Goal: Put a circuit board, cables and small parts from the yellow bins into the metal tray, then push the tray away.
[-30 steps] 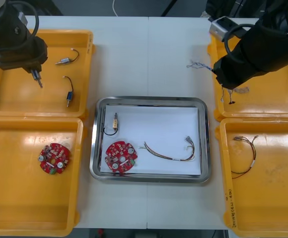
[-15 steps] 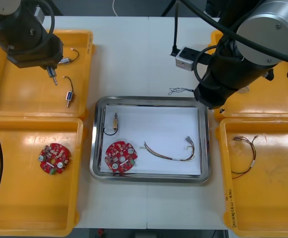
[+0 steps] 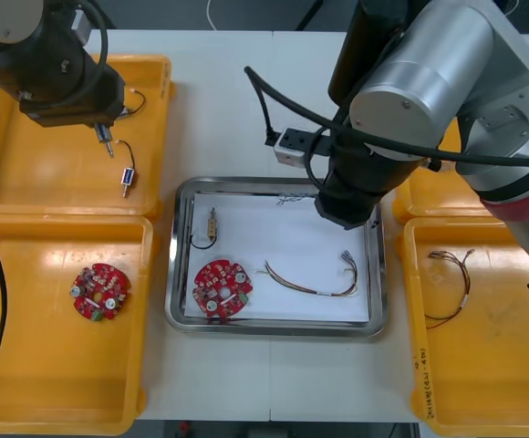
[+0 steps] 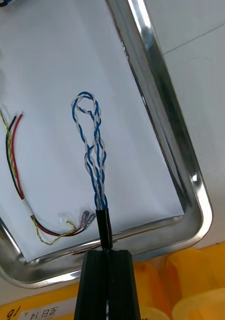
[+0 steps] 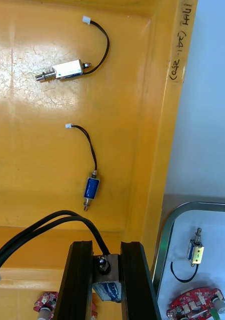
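My right gripper (image 4: pixel 107 252) is shut on a twisted blue and white cable (image 4: pixel 92 150), which hangs over the white inside of the metal tray (image 4: pixel 165 120). In the front view the right arm covers the tray's far right part, and the cable's end (image 3: pixel 292 198) pokes out beside it. The tray (image 3: pixel 274 184) holds a red circuit board (image 3: pixel 222 288), a small metal part (image 3: pixel 212 224) and a red and yellow cable (image 3: pixel 315 278). My left gripper (image 3: pixel 106 139) hovers over the far left yellow bin (image 3: pixel 27 173), shut on a small metal part (image 5: pixel 106 285) with a black lead.
Two more small metal parts (image 5: pixel 62 70) (image 5: pixel 91 188) lie in the far left bin. The near left bin (image 3: pixel 27 365) holds another circuit board (image 3: pixel 99 292). A cable (image 3: pixel 451 283) lies in the near right bin (image 3: pixel 502 383).
My right arm has swung left from the far right bin to over the tray, carrying the blue and white cable. My left gripper has shifted right and slightly nearer with its part.
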